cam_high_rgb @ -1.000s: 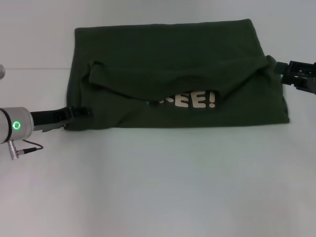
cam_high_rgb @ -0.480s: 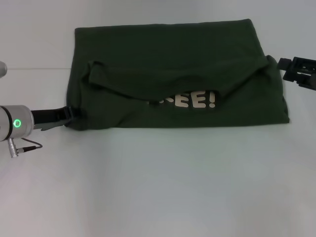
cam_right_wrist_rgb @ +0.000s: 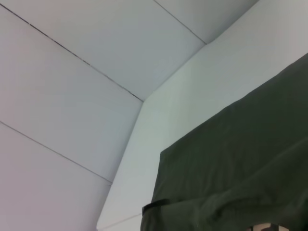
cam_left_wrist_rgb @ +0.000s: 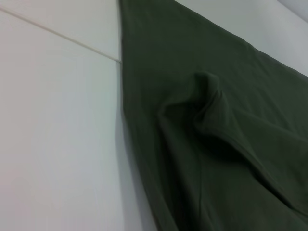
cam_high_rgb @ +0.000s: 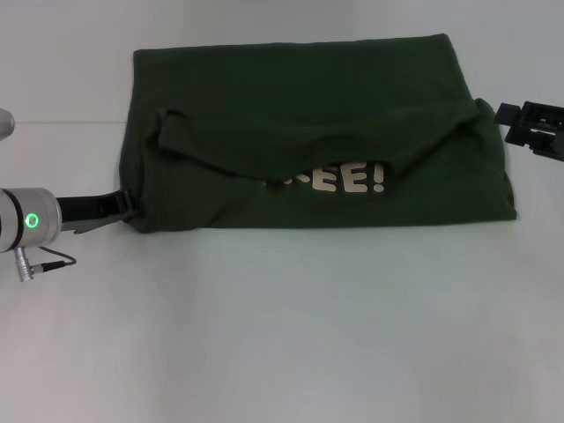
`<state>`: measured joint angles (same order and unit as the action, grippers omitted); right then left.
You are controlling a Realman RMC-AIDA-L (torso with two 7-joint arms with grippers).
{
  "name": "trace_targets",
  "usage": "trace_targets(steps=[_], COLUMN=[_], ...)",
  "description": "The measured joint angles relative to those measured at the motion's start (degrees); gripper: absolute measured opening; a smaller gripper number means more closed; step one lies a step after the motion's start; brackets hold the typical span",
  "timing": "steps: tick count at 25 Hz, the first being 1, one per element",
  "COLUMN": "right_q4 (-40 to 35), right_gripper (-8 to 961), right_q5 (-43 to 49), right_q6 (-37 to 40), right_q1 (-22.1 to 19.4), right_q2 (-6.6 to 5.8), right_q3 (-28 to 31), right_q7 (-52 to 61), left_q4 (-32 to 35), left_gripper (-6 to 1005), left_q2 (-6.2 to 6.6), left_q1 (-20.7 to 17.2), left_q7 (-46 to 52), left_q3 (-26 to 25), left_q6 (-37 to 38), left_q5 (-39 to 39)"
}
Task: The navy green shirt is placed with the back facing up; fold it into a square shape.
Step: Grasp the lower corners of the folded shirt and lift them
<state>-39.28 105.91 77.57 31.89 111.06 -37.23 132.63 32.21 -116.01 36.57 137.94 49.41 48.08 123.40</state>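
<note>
Navy green shirt [cam_high_rgb: 308, 132], one only, lies flat on the white table [cam_high_rgb: 291, 335], its cream lettering half hidden under a fold. Two grippers flank it: the left gripper [cam_high_rgb: 130, 209] touches its near corner, the right gripper [cam_high_rgb: 504, 113] sits just beside the right edge. The left's jaws are closing, the right's are part open.

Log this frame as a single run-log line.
navy green shirt: partly folded, lettering exposed | left gripper: at near-left corner | right gripper: beside right edge

Left gripper [cam_high_rgb: 130, 208]: low, at the near-left corner of the navy green shirt [cam_high_rgb: 308, 115], fingertips against its edge. Right gripper [cam_high_rgb: 504, 115]: raised, just beside the shirt's right edge, apart from the cloth.
</note>
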Motion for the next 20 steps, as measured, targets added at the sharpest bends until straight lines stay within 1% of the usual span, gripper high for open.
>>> trace_targets(steps=[2,5,7,9,10,12,15,17,18,20], right_q4=[0.0,0.0,-0.14,-0.49,-0.58,-0.69,-0.97,-1.61,-2.04,-2.46], right_gripper=[588,588,588,588,588,588,588,588,588,588], right_q5=[0.2,0.43,1.42,4.44,6.93,12.29,21.62,28.07,31.08,37.14], right_q6=[0.36,1.81,2.94,3.36,3.24,2.32,0.1,-0.88,-1.33,-2.59], right_q1=[0.01,0.03,0.17,0.76,1.34,2.7,5.46,7.52,8.8,11.29], right_q2=[-0.39,-1.37,-2.37,-3.43,-4.08,-4.9,-5.86,-6.04,-5.88,-5.18], right_q3=[-0.26,-0.57,-1.1,-1.75,-2.0,-2.09,-2.09,-2.08,-2.08,-2.23], right_q7=[0.0,0.2,0.99,2.75,4.03,6.58,10.07,11.9,12.57,13.13], left_q4=[0.3,0.78,0.83,0.83,0.83,0.83,0.83,0.84,0.83,0.84], left_gripper=[120,5,5,5,5,5,4,4,4,4], left_q2=[0.12,0.55,1.14,1.77,2.14,2.76,3.46,3.68,3.67,3.51], left_q1=[-0.03,-0.14,-0.06,0.28,0.54,0.88,1.42,1.77,1.9,2.2], left_q7=[0.01,0.02,0.03,0.04,0.04,0.33,1.76,2.32,2.45,2.5], left_q3=[-0.02,-0.38,-1.37,-3.07,-4.4,-6.04,-6.85,-6.85,-6.82,-6.77], left_q6=[0.32,1.45,2.55,3.98,4.9,6.17,6.86,7.04,7.14,7.11], left_q5=[0.0,-0.08,-0.37,-0.62,-0.65,-0.65,-0.42,-0.3,-0.28,-0.27])
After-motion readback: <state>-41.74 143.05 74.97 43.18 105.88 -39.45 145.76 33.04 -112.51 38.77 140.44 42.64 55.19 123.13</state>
